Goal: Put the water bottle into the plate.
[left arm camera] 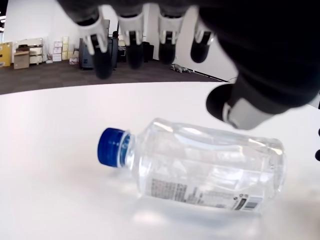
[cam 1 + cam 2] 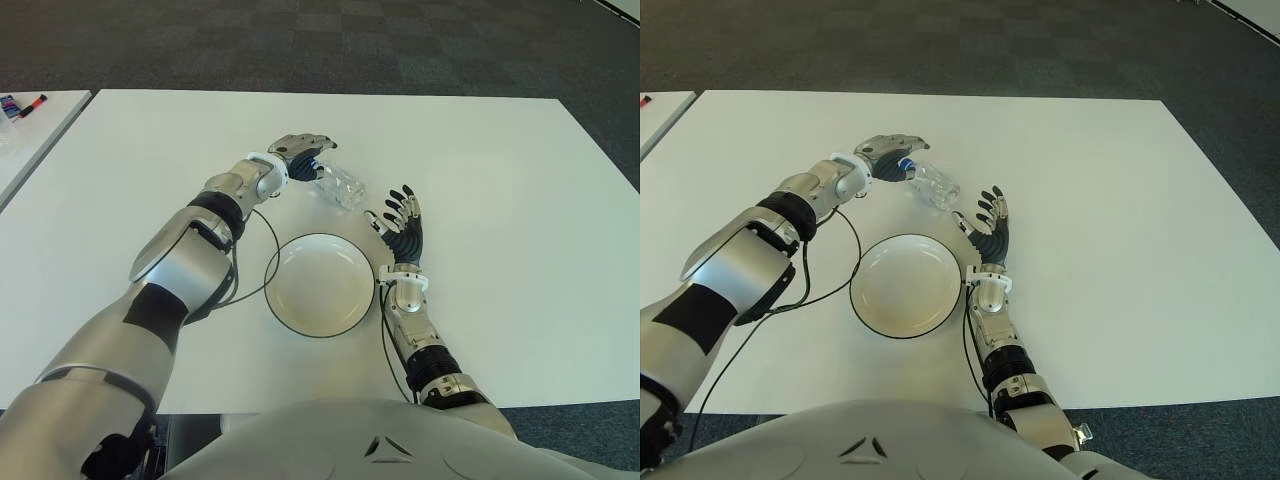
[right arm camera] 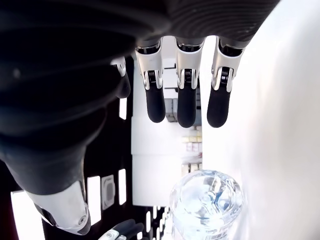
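On the left side of the white counter, the left robot hand is held over the cap end of the water bottle. Its fingers are bent a little and spread above the bottle, with the thumb out to one side. Nothing is pinched yet. A gap can be seen in the left wrist view between the fingers and the clear plastic. The hand is probably kept there so it can be lowered around the bottle and closed.

The water bottle is lying on its side on the counter, not standing up. Its blue cap is pointed toward the left robot hand. Because it is round and lying down, it may be rolled away if it is bumped, so a careful grab from above seems to be needed.

Just in front of the bottle, nearer the robot, the plate is set on the counter. It is white with a dark rim, and nothing is in it. The bottle has not been put into it yet.

To the right of the plate, the right robot hand is held up with its fingers straight and spread. Nothing is held by it. It is near the bottom end of the bottle, maybe so the bottle is stopped from rolling that way.
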Controlling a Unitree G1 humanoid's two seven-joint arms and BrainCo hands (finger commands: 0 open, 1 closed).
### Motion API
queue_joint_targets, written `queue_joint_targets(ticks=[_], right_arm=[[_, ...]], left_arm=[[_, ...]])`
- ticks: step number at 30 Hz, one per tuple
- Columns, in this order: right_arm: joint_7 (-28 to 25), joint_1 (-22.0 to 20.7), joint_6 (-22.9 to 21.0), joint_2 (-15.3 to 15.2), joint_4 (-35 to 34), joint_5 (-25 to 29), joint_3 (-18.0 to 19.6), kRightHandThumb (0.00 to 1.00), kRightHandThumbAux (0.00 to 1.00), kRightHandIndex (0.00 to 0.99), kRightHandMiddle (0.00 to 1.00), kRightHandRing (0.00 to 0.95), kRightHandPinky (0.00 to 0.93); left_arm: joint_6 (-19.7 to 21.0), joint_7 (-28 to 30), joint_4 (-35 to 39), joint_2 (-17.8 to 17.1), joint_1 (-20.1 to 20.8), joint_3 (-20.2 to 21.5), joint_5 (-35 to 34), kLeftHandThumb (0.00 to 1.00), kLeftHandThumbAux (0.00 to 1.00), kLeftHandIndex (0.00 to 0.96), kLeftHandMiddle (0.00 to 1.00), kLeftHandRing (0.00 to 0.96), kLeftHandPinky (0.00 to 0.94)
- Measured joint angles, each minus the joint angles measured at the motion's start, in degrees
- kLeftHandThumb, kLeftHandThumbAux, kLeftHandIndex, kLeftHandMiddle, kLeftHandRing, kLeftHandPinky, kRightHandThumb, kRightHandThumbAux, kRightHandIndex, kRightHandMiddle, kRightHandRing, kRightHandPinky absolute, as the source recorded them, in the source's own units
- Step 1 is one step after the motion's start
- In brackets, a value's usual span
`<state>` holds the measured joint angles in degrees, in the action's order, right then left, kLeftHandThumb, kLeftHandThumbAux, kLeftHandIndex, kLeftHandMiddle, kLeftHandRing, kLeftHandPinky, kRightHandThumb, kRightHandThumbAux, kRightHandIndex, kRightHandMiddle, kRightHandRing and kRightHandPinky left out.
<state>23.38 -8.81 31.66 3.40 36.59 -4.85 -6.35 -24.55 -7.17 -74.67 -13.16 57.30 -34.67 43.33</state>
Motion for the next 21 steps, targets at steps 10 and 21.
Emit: queue_joint_targets(ticks=[10, 21], right_arm=[[1.4, -0.6, -2.6, -0.2, -1.4, -3.0, -0.3, 0.537, 0.682, 0.094, 0.199, 0.209, 0.256], [5.2, -8.3, -10.4, -0.2, -5.3, -9.7, 0.1, 0.511, 0.600, 0.092, 0.166, 0.189, 0.247]], left_arm=[[-0.1, -0.6, 0.1, -0.3, -0.7, 1.0, -1.0, 0.590, 0.546, 0.000, 0.051, 0.088, 0.161], [-1.9, -3.1, 1.5, -2.5, -4.0, 5.5, -5.3, 0.563, 0.583, 0.000, 0.045, 0.069, 0.121]])
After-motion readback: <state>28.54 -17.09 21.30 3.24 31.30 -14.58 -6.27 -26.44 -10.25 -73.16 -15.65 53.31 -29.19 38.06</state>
